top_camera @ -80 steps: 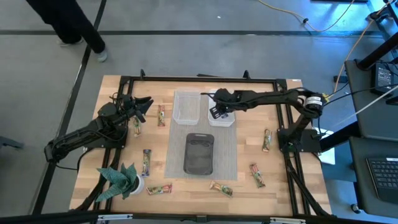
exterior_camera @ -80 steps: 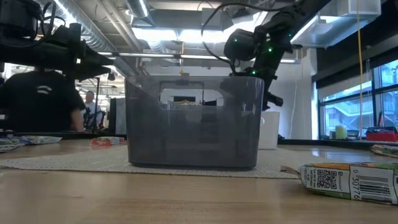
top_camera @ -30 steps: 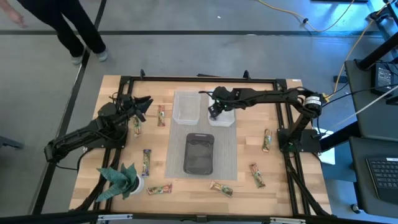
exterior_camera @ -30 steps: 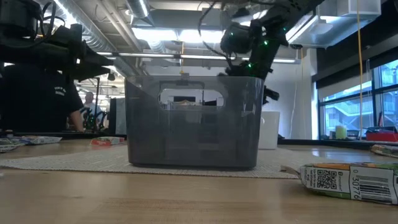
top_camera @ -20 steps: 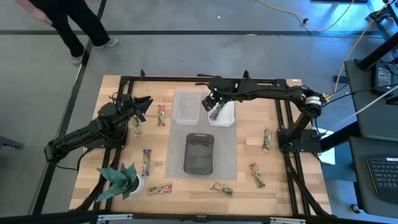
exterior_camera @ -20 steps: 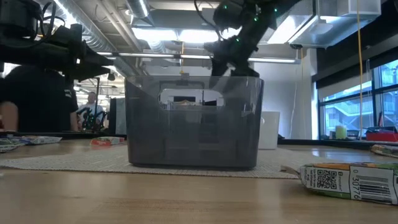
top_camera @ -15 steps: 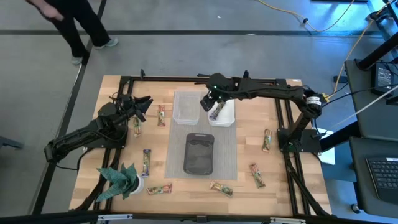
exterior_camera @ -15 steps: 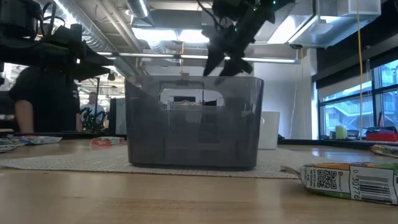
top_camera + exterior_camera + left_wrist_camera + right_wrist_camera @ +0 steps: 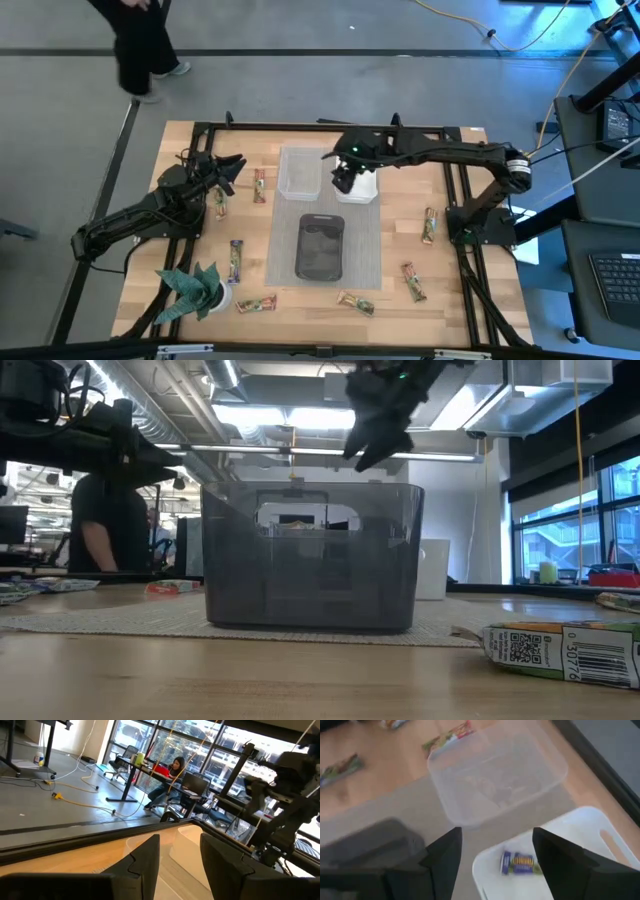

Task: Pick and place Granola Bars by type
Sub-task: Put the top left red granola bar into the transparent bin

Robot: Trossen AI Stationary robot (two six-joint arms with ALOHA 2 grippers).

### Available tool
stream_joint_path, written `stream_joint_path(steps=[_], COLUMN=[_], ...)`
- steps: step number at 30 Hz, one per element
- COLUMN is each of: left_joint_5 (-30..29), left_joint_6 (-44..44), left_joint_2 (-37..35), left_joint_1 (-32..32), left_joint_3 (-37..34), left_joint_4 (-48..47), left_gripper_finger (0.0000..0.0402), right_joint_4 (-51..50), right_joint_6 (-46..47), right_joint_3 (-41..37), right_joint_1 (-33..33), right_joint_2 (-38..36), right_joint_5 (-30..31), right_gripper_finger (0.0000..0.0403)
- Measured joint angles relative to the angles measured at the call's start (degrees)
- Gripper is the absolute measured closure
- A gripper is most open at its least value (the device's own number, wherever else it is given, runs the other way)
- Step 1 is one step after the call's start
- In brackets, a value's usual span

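The right end effector point(image 9: 344, 180) is held with fingers apart above the white tray point(image 9: 580, 845), where one granola bar point(image 9: 521, 863) is seen.

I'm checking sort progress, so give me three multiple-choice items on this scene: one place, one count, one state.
1. Where does the blue-wrapped bar lie? A in the clear bin; B in the white bin; C in the dark bin.
2. How many bins stand on the mat? A three; B one; C five.
3. The right gripper is: A shut on a bar; B shut, empty; C open, empty.
Answers: B, it lies on the white floor; A, the high view shows three; C, its fingers stand apart with nothing between.
Left gripper idles at table's left.
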Motion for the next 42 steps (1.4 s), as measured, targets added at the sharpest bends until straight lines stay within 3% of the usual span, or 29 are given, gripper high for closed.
stream_joint_path(steps=[4,9,13,20,33,42], left_joint_5=[0.0,0.0,0.1,-0.2,0.2,0.2], left_joint_6=[0.0,2.8,3.0,3.9,4.4,3.9], left_joint_2=[0.0,0.0,0.0,0.0,0.0,0.0], left_joint_1=[0.0,0.0,0.0,0.0,0.0,0.0], left_joint_3=[0.0,0.0,0.0,0.0,0.0,0.0], left_joint_4=[-0.3,-0.3,-0.3,-0.3,-0.2,0.3], left_gripper_finger=[0.0267,0.0267,0.0267,0.0267,0.026,0.0175], right_joint_4=[0.1,4.8,12.5,24.1,25.7,25.2], right_joint_6=[1.4,6.1,9.1,8.8,8.7,8.6], right_joint_3=[-6.1,-16.1,-25.0,-36.7,-38.6,-38.6], right_joint_1=[-0.1,0.2,1.5,2.1,2.1,2.1], right_joint_2=[-5.9,-15.2,-22.9,-32.1,-34.1,-34.1], right_joint_5=[0.2,5.5,10.0,10.0,10.0,10.0], right_gripper_finger=[0.0157,0.0157,0.0157,0.0157,0.0157,0.0157])
